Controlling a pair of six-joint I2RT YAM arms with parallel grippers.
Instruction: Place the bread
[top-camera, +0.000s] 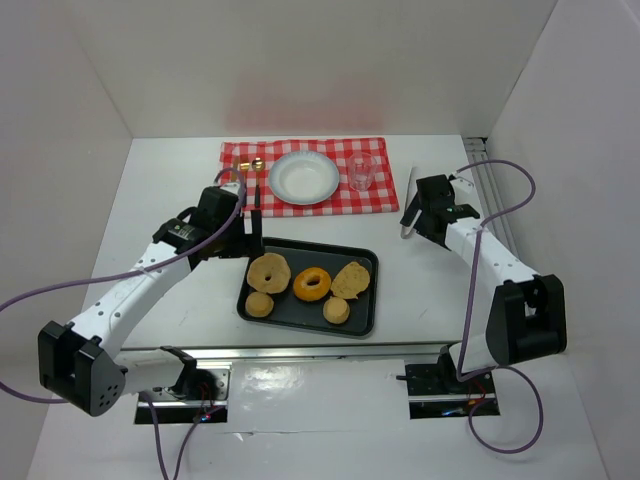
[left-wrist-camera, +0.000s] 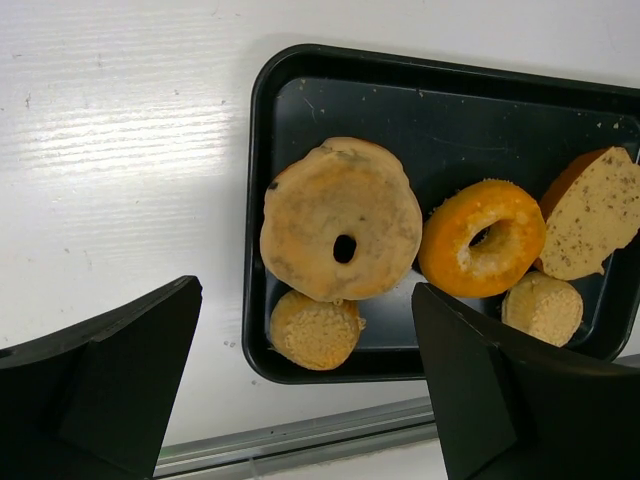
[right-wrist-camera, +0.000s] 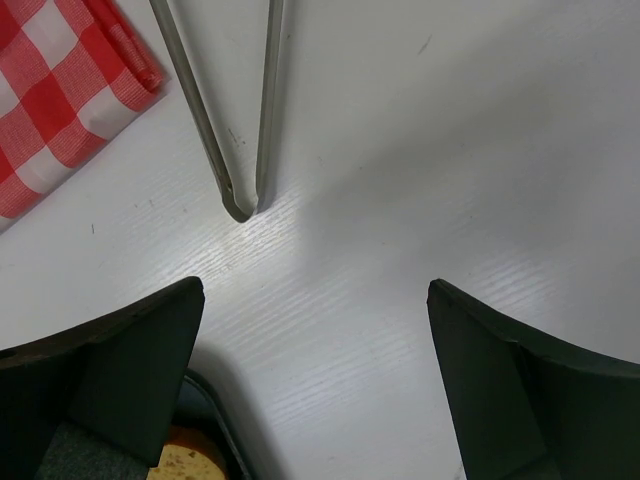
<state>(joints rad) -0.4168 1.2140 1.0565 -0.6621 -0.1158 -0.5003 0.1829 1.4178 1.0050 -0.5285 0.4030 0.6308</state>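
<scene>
A black tray (top-camera: 302, 317) near the middle of the table holds several breads: a pale bagel (top-camera: 268, 270), an orange ring (top-camera: 312, 284), a seeded slice (top-camera: 351, 278) and two small round buns (top-camera: 260, 304) (top-camera: 337, 311). My left gripper (top-camera: 252, 222) hangs open just above the tray's far left corner. In the left wrist view the left gripper (left-wrist-camera: 305, 290) holds nothing, and the bagel (left-wrist-camera: 340, 220) and a bun (left-wrist-camera: 315, 330) lie below it. My right gripper (top-camera: 416, 222) is open over bare table right of the tray, holding nothing (right-wrist-camera: 315, 285).
A white plate (top-camera: 304, 177) and a clear glass (top-camera: 362, 172) stand on a red checked cloth (top-camera: 240, 155) at the back. Metal tongs (top-camera: 409, 200) lie right of the cloth, just ahead of the right fingers (right-wrist-camera: 193, 100). White walls enclose the table.
</scene>
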